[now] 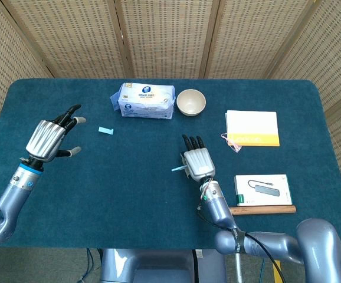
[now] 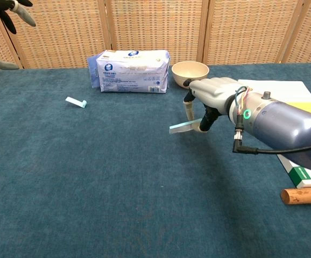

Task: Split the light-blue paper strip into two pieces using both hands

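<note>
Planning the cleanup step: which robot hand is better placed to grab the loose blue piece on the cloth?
Left robot hand: open, hovering beside the loose blue piece. The right robot hand is farther away and holds the other piece.

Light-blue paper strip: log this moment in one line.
strip: split | small light-blue paper piece: lying on blue tablecloth | second light-blue piece: pinched by right hand | left hand: open, raised

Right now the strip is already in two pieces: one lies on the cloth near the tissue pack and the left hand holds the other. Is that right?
Not quite: the right hand holds the second piece, not the left. The chest view shows it pinched there, while the left hand is open and empty. The other piece does lie near the tissue pack.
</note>
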